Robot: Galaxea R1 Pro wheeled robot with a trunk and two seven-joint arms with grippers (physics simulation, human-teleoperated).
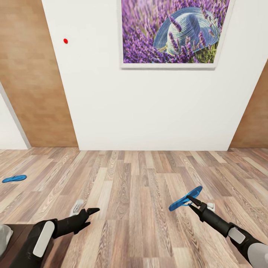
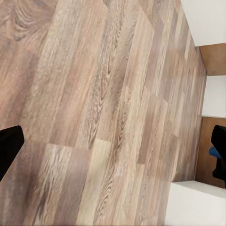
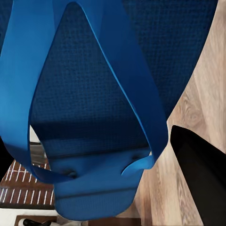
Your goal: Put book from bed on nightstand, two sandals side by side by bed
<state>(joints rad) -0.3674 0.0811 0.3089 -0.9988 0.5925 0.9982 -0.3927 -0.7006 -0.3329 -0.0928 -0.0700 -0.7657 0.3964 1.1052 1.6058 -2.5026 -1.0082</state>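
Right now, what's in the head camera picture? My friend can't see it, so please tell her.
The right tool holds one blue sandal above the wood floor. The other sandal lies on the floor far left, and the left tool is empty. A lavender picture hangs on the white wall.

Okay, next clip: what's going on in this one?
The robot faces a white wall with a lavender picture, over a wood-plank floor. Its right end effector holds one bright blue flat flip-flop sandal lifted off the floor, pinched at the strap. The second blue sandal lies on the floor far off to the left. The left end effector carries nothing and hovers low over the planks.
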